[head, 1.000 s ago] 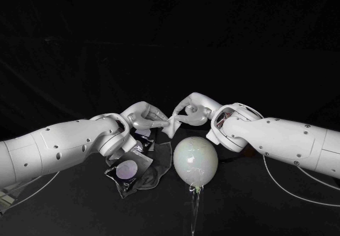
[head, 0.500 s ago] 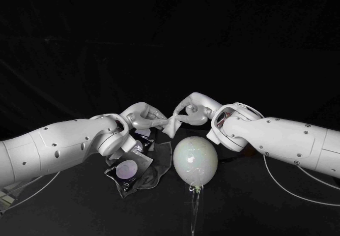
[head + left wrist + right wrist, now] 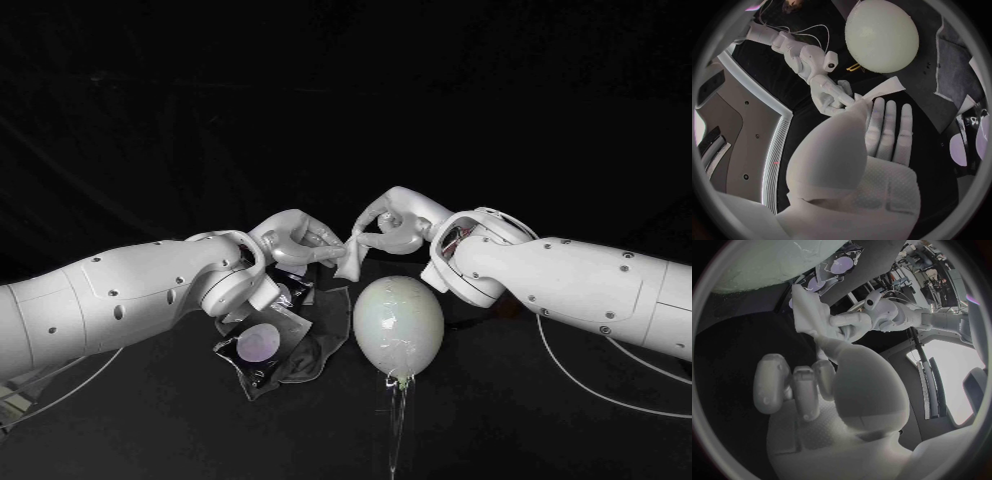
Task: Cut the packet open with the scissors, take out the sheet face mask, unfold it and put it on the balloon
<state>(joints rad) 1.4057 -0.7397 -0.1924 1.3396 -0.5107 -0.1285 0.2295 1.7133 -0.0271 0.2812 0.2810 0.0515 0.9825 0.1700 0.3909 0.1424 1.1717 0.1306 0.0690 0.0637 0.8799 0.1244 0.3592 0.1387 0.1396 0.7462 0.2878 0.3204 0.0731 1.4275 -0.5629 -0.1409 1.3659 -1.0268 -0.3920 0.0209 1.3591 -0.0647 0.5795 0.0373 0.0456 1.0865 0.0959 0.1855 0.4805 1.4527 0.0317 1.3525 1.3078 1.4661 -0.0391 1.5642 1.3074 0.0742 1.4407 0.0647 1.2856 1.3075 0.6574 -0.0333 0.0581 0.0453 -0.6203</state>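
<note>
- Our left hand (image 3: 297, 240) pinches one edge of the folded mask (image 3: 351, 259) between thumb and a fingertip. In the left wrist view its other fingers (image 3: 891, 122) lie straight and apart.
- Our right hand (image 3: 389, 224) pinches the opposite edge, with the spare fingers (image 3: 773, 385) curled in toward the palm.
- The mask hangs between our two hands as a narrow white bundle, clear of the table (image 3: 534, 420) and just behind the top of the balloon (image 3: 395, 325). We cannot tell how many folds are left in it.
- We judge the step in hand to be the unfolding. To do it well, we should draw our hands apart slowly and level, so the wet layers peel open rather than tear.
- We should grip only the outer layer on each side. If either pinch catches two layers, the sheet will stay doubled.
- We should keep the mask above the balloon while it opens. A loose corner that touches the balloon too soon is likely to stick there crooked.
- The balloon lies on the table between our forearms, and a light push could roll it.
- The opened packet (image 3: 263, 345) lies just to the left of the balloon, under our left wrist, and our arm should stay clear of it.
</note>
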